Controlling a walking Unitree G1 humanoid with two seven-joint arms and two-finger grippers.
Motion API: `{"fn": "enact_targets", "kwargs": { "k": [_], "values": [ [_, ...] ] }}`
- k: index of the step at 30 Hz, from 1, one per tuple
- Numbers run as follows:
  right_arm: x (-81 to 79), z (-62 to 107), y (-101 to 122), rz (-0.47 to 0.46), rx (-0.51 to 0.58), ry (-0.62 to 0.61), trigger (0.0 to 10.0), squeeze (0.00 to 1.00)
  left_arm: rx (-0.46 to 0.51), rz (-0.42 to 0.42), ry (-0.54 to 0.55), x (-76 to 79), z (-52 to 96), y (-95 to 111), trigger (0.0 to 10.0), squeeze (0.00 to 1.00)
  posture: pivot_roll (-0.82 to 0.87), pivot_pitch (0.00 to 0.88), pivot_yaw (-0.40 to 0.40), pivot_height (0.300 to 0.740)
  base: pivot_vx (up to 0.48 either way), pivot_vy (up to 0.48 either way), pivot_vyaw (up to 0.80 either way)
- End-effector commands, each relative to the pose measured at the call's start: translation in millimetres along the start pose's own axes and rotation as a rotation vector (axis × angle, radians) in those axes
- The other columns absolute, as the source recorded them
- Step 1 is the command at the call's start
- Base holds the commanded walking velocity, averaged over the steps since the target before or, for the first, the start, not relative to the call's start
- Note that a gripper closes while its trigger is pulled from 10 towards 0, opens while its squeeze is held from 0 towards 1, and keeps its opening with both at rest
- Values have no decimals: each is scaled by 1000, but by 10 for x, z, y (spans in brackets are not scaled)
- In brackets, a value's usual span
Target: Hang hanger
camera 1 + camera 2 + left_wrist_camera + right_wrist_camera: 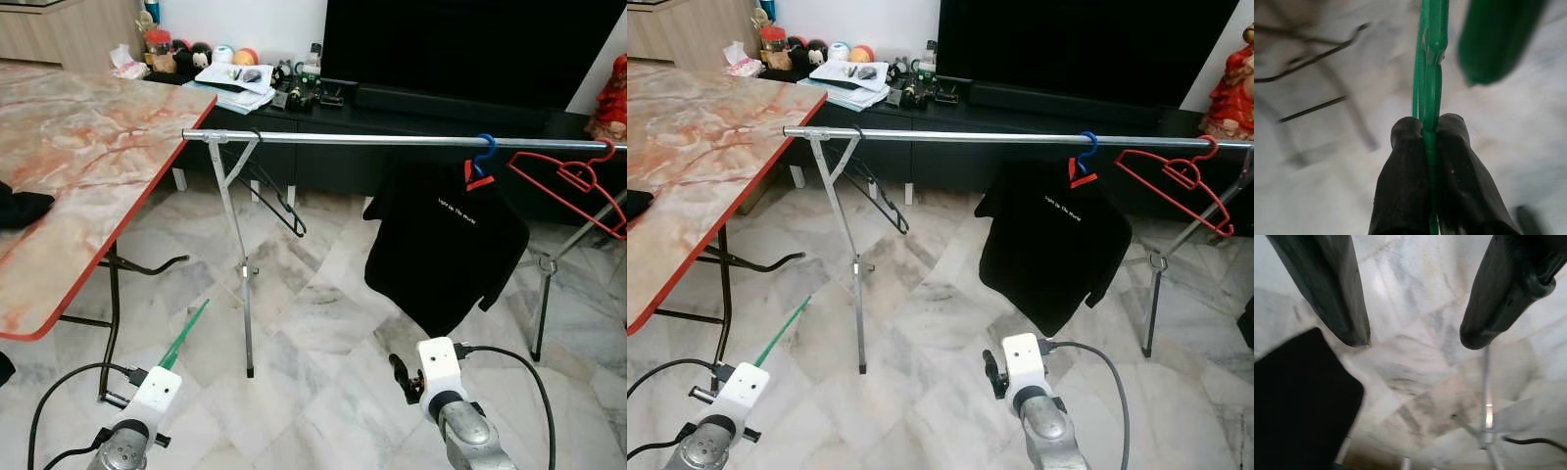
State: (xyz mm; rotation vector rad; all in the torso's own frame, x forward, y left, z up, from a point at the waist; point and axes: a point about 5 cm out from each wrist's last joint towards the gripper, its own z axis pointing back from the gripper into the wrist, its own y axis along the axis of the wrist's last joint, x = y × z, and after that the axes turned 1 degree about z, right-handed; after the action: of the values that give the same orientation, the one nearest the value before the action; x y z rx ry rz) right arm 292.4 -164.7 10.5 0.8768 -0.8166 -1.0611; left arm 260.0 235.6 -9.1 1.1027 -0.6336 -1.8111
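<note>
Green hanger (1429,73) — pinched between left gripper (1430,132) jaws.

Green hanger (182,339): solid bright green. It is clamped between the black fingers (1405,181) of the left gripper (1427,128).

Right gripper (1413,340): black fingers, white wrist housing.

Clothes rail (392,140): plain silver metal.

Shirt (446,240): black with small white lettering on the chest, on a blue-hooked hanger (482,149).

Empty hangers: one red (573,181), one black (274,191).

Floor (313,323): white marble tile with grey veining.

Table (78,166): pink-and-cream marble pattern with a red edge.

TV cabinet (392,108): black.
</note>
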Motion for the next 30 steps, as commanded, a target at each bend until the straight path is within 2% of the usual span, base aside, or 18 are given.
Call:
{"fn": "enact_targets", "kwargs": {
  "k": [1, 2, 3, 4, 5, 6, 7, 8, 9, 12, 13, 16, 20, 24, 27, 30],
  "values": [
    [-51, -13, 67, 55, 29, 114, 10000, 0, 53, -49, -158, 130, 2, 80, 10000, 0, 97, 75, -74, 740, 0, 0, 0],
    [-110, -14, 96, 93, 40, 206, 10000, 0, 54, -121, -234, 174, 5, 95, 10000, 0, 97, 74, -74, 740, 0, 0, 0],
    [-168, -2, 110, 128, 49, 290, 10000, 0, 54, -156, -285, 199, 10, 101, 10000, 0, 97, 70, -74, 740, 0, 0, 0],
    [-207, 8, 116, 152, 54, 345, 10000, 0, 54, -177, -316, 214, 14, 104, 10000, 0, 97, 70, -74, 740, 0, 0, 0],
    [-207, 8, 116, 152, 54, 345, 10000, 0, 54, -177, -316, 214, 14, 104, 10000, 0, 97, 70, -74, 740, 0, 0, 0],
    [-321, 80, 145, 253, 85, 552, 10000, 0, 59, -218, -400, 217, 19, 139, 10000, 0, 98, 63, -79, 740, 0, 0, 0],
    [-321, 80, 145, 253, 85, 552, 10000, 0, 59, -218, -400, 217, 19, 139, 10000, 0, 98, 63, -79, 740, 0, 0, 0],
    [-376, 143, 198, 306, 111, 709, 10000, 0, 66, -239, -473, 203, 21, 191, 10000, 0, 97, 61, -80, 740, 0, 0, 0],
    [-392, 161, 250, 331, 122, 790, 10000, 0, 72, -251, -534, 199, 24, 240, 10000, 0, 97, 57, -81, 740, 0, 0, 0],
    [-426, 179, 315, 395, 124, 919, 10000, 0, 78, -280, -644, 216, 38, 325, 10000, 0, 99, 57, -82, 740, 0, 0, 0],
    [-426, 179, 315, 395, 124, 919, 10000, 0, 78, -280, -644, 216, 38, 325, 10000, 0, 99, 57, -82, 740, 0, 0, 0],
    [-441, 165, 358, 462, 117, 984, 10000, 0, 76, -317, -732, 231, 48, 424, 10000, 0, 105, 64, -90, 740, 0, 0, 0],
    [-506, 101, 349, 638, 87, 980, 10000, 0, 86, -395, -826, 236, 72, 595, 10000, 0, 110, 72, -95, 740, 0, 0, 0],
    [-579, 78, 327, 635, 80, 982, 10000, 0, 94, -427, -874, 275, 112, 682, 10000, 0, 120, 76, -98, 740, 0, 0, 0],
    [-652, 64, 311, 669, 106, 969, 10000, 0, 91, -448, -897, 306, 135, 750, 10000, 0, 121, 79, -102, 740, 0, 0, 0],
    [-680, 28, 337, 636, 148, 904, 10000, 0, 91, -474, -903, 313, 150, 783, 10000, 0, 121, 81, -106, 740, 0, 0, 0]
  ]
}}
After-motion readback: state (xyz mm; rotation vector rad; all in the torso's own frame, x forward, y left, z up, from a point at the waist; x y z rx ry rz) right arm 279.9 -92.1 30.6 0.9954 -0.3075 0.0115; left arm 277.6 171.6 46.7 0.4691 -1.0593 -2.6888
